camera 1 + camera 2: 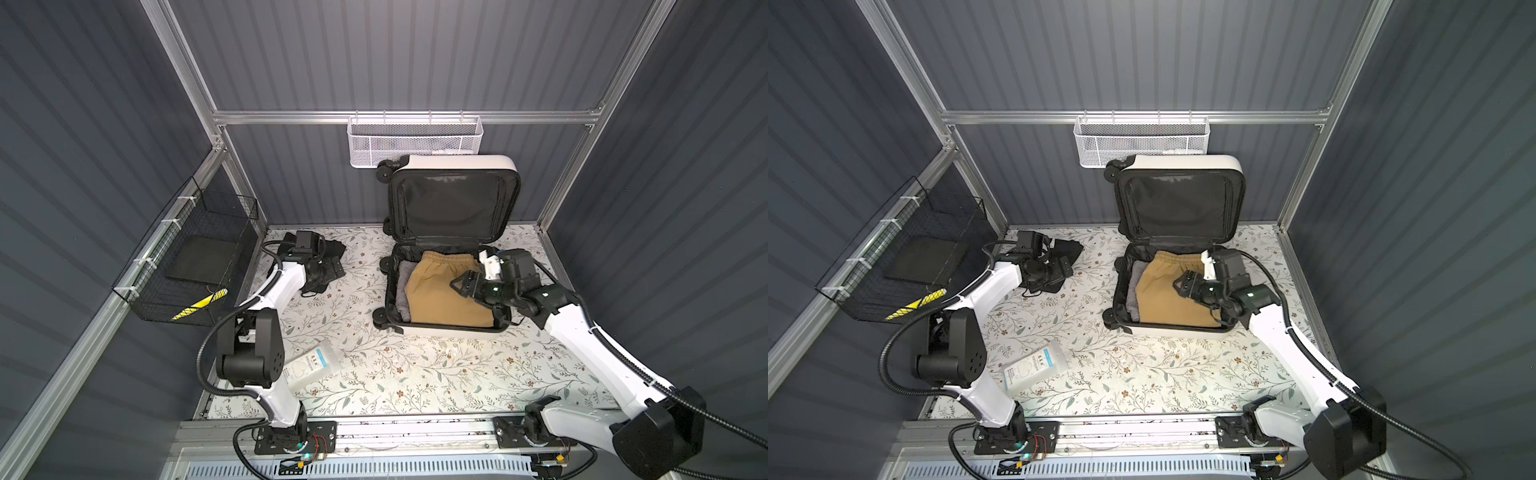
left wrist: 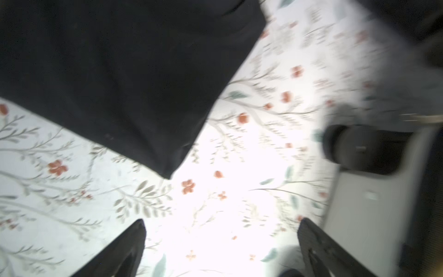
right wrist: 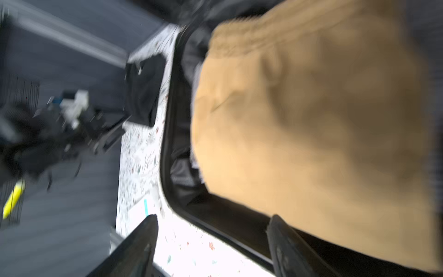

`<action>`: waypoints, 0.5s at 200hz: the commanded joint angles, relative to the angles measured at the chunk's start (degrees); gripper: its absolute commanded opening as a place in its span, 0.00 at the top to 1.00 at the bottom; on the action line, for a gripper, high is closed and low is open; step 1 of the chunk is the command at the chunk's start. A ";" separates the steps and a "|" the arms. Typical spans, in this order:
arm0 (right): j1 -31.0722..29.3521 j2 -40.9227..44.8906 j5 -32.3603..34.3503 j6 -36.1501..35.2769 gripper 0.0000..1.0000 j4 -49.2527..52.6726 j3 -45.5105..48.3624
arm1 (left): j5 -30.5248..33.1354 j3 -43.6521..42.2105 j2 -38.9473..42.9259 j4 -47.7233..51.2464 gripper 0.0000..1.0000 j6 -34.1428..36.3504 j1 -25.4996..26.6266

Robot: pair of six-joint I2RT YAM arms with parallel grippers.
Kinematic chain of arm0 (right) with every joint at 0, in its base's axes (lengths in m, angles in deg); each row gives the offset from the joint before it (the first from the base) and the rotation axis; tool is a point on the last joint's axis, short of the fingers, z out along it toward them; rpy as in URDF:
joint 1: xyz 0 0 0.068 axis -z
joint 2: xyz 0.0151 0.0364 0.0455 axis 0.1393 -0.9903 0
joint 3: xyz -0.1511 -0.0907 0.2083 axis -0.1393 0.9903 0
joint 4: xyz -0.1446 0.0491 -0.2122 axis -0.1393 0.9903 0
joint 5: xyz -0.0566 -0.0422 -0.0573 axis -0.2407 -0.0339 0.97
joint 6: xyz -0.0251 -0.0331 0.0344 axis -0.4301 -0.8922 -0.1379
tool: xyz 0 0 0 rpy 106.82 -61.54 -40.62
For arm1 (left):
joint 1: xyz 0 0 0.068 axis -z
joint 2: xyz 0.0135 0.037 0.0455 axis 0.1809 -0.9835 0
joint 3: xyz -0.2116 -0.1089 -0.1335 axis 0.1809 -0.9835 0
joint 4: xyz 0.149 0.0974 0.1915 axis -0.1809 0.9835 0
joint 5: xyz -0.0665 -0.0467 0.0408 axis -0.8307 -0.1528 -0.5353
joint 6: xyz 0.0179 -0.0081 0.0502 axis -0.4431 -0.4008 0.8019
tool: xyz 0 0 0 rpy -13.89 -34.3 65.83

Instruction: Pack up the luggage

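Roughly: the floral counter point(image 1: 415, 374) is filling the lower frame in both top views. The luggage point(image 1: 449, 332) is lying open right of centre, its lid standing against the back wall, its long axis running left to right, wheels at the left end. Tan shorts point(image 1: 440, 299) are covering most of the lower half, with grey cloth point(image 1: 402, 286) showing beside them. A black garment point(image 1: 336, 247) is lying upper left. The right pincer point(image 1: 457, 284) is hovering over the shorts, spread and holding nothing; this is the nearer arm. The left pincer point(image 2: 221, 223) is hanging spread by the black garment, the luggage lying well to its right. Both wrist views are blurring. Whatever is sitting under the shorts is staying hidden.
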 commanded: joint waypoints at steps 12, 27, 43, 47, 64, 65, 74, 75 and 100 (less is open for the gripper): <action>-7.66 -1.96 0.25 -1.43 0.25 -1.43 -1.13 | 5.70 7.62 -4.06 8.31 0.00 5.63 0.00; -9.52 -2.60 0.08 -1.67 0.25 -1.64 -0.54 | 4.46 9.21 -5.97 8.02 0.01 7.27 0.00; -10.37 -2.71 -0.48 -1.32 0.25 -2.35 0.77 | 4.42 11.14 -8.10 8.70 0.05 8.69 0.09; -10.44 -2.51 -0.50 -1.25 0.25 -2.35 1.16 | 4.43 11.59 -8.61 8.92 0.07 9.17 0.09; -10.64 -1.60 -2.70 -1.18 0.25 -2.34 2.26 | 4.67 13.25 -10.19 9.96 0.14 10.94 0.25; -10.65 -1.54 -2.70 -1.19 0.25 -2.34 2.34 | 4.74 13.35 -10.33 10.03 0.14 11.07 0.30; -10.63 -0.99 -2.70 -1.34 0.25 -2.18 2.77 | 5.45 13.91 -10.84 10.35 0.17 12.38 0.72; -10.64 -0.97 -2.70 -1.31 0.25 -2.21 2.77 | 5.61 13.94 -10.92 10.40 0.17 12.54 0.75; -10.62 -0.38 -2.77 -1.81 0.25 -0.87 2.91 | 7.76 16.05 -12.69 12.05 0.23 15.84 2.90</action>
